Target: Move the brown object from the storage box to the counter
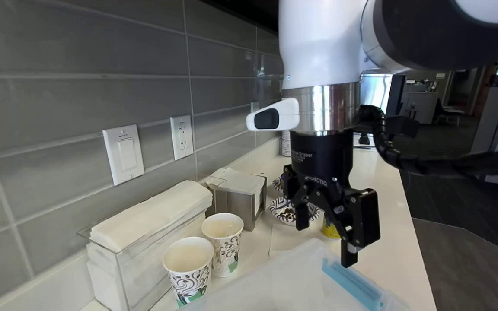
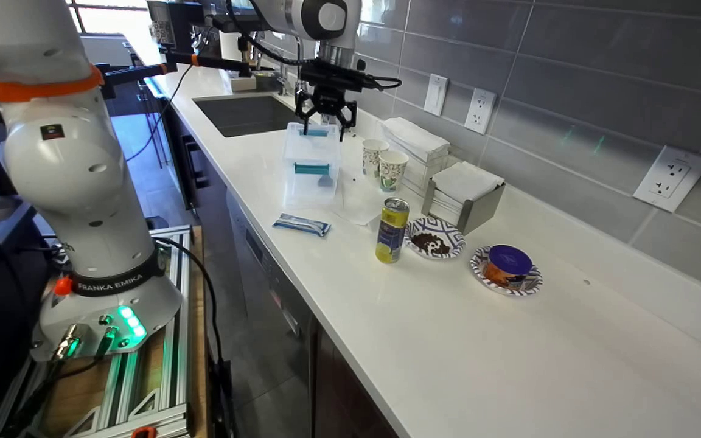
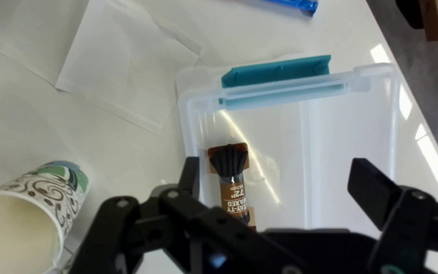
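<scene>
Spotter: Fix on the brown object (image 3: 235,194)?

Operator: Inside the storage box (image 3: 350,140), lower middle of my wrist view. Black cords (image 3: 229,161) at its upper end; lower end partly hidden by my gripper (image 3: 276,175).

Spotter: Fingers (image 3: 371,190)?

Operator: Spread wide, holding nothing. Both exterior views agree.

Spotter: Lie of it?

Operator: Long axis near enough top to bottom of frame, lower end slanting slightly right. My fingers stand frame-left and frame-right, so they'd close across its width. I judge little wrist turn needed.

Spotter: Centred?

Operator: No. In frame it falls between the fingertips, but much nearer the frame-left one, and just beside the box's frame-left wall (image 3: 191,133). I'd shift left, and likely narrow the spread, before going down. Worry: that finger fouling the wall; the slot looks tight. Height above it, still a good way.

Spotter: Then?

Operator: Lift not yet made. After that, out to the counter (image 2: 478,353), lower right of an exterior view.
</scene>
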